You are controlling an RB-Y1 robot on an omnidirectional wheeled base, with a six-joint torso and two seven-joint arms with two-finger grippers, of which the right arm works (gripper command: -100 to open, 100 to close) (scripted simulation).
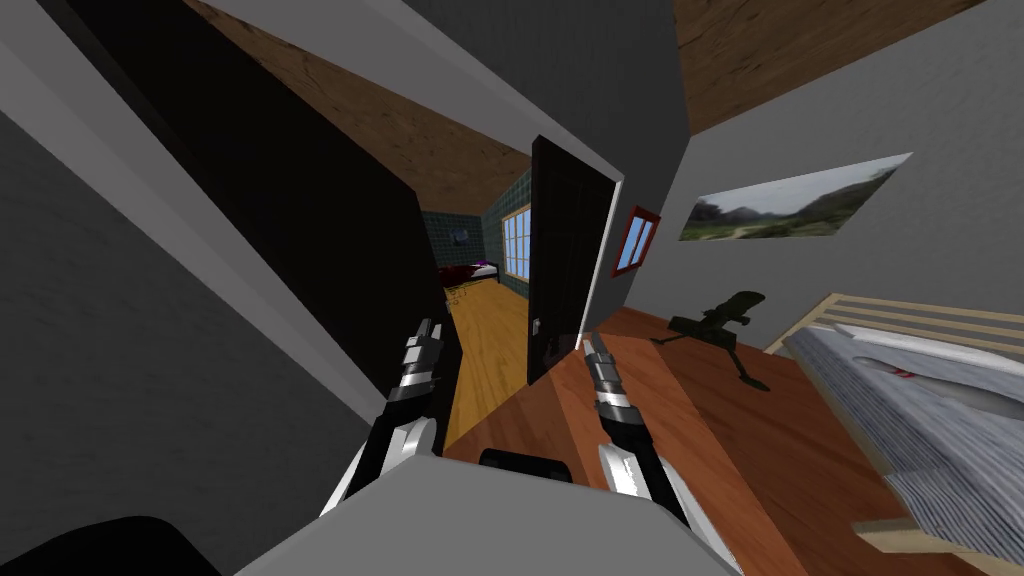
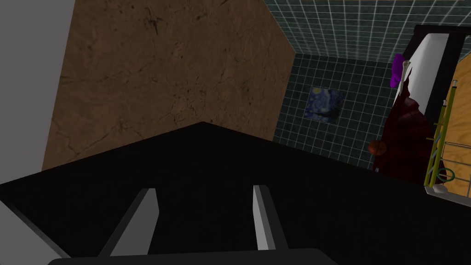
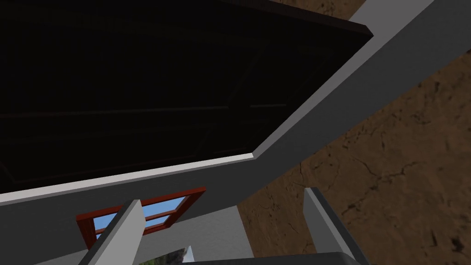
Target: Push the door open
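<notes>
The dark door (image 1: 565, 260) stands partly swung into the far room, with a small pale handle (image 1: 537, 325) on its free edge. Its grey frame (image 1: 615, 240) runs along its right side. My right gripper (image 1: 592, 348) is open, low at the door's face near the frame; whether it touches I cannot tell. In the right wrist view that gripper (image 3: 224, 196) points at the dark door (image 3: 161, 83) and the grey frame (image 3: 230, 170). My left gripper (image 1: 427, 335) is open at the gap's left side, and in its wrist view the gripper (image 2: 204, 189) faces a flat black surface (image 2: 230, 175).
Through the gap lie a yellow wood floor (image 1: 490, 340), a window (image 1: 515, 240) and a dark red bed (image 1: 465, 272). A black plane (image 1: 300, 230) flanks the doorway's left. To my right are a tripod-like dark object (image 1: 720, 320) and a bed (image 1: 900, 400) on the reddish floor.
</notes>
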